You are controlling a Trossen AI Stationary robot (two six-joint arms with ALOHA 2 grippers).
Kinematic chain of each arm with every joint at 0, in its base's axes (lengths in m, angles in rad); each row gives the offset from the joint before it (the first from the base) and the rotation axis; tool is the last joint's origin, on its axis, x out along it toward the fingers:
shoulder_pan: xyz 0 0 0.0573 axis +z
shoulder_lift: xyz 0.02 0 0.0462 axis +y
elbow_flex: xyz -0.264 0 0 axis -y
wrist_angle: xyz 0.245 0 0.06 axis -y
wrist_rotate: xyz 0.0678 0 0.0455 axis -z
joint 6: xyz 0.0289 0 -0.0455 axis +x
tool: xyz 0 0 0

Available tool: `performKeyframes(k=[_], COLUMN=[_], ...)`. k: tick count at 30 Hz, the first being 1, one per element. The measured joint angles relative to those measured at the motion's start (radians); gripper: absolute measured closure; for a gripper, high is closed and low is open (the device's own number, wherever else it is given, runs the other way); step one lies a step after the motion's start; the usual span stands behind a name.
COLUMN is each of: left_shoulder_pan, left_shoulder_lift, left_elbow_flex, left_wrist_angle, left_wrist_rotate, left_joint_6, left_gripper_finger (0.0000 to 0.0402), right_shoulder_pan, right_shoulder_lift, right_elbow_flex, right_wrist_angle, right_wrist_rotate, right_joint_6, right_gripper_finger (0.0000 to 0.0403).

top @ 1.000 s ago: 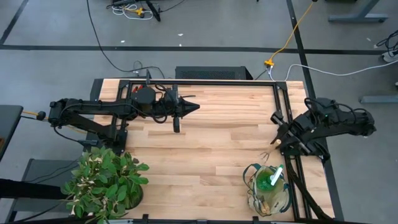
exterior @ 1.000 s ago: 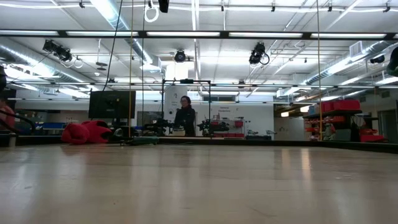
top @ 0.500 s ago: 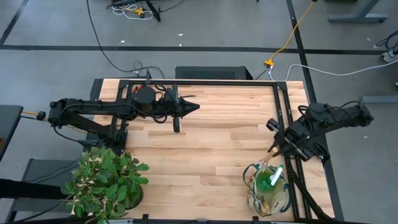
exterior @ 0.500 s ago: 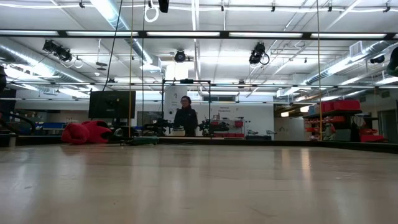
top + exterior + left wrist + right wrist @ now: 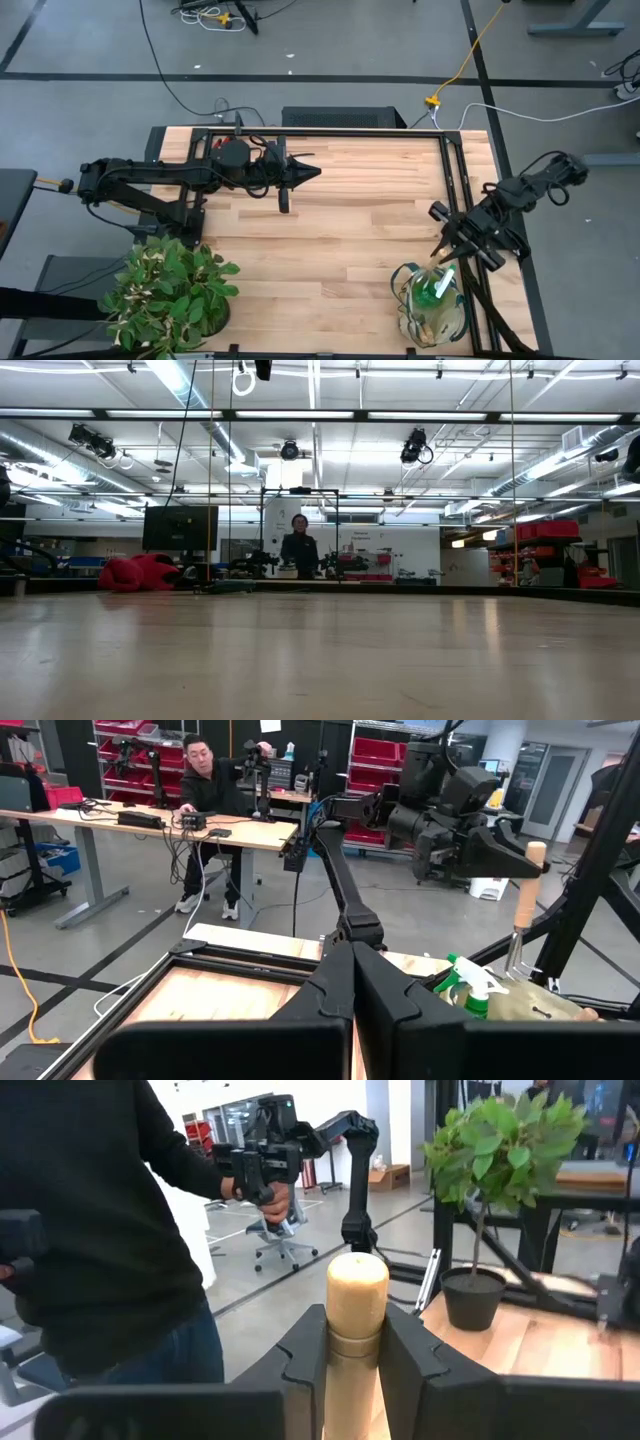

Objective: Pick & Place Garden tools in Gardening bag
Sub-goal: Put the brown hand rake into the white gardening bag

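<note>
1. The right gripper [image 5: 447,247] has its fingers clamped on the light wooden handle [image 5: 357,1295] of a hand tool, a rake by its thin prongs as far as I can tell; it hangs just above the bag [image 5: 432,305] near the table's front right corner
2. The tool looks light and stiff, with a smooth round handle that could twist or slip; the grip sits just below the handle's rounded end, which seems a fair hold
3. The bag is soft fabric and may sag or shift if bumped
4. Count: one tool in the grip; in the bag one green-and-white item [image 5: 438,289] shows, anything else there is too small to tell
5. The left gripper [image 5: 310,172] is closed and empty, waiting over the table's back edge
</note>
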Motion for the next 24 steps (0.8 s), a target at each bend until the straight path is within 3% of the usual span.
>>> performKeyframes(k=[13, 24], left_shoulder_pan=[0.000, 0.000], left_shoulder_lift=[0.000, 0.000], left_elbow_flex=[0.000, 0.000], left_wrist_angle=[0.000, 0.000], left_wrist_rotate=[0.001, 0.001], left_joint_6=[0.000, 0.000], left_gripper_finger=[0.0399, 0.0399], right_shoulder_pan=[0.199, 0.323], right_shoulder_lift=[0.059, 0.153], right_elbow_flex=[0.000, 0.000], right_wrist_angle=[0.063, 0.063], right_wrist_rotate=[0.163, 0.188], right_joint_6=[0.025, 0.030], right_gripper_finger=[0.0342, 0.0342])
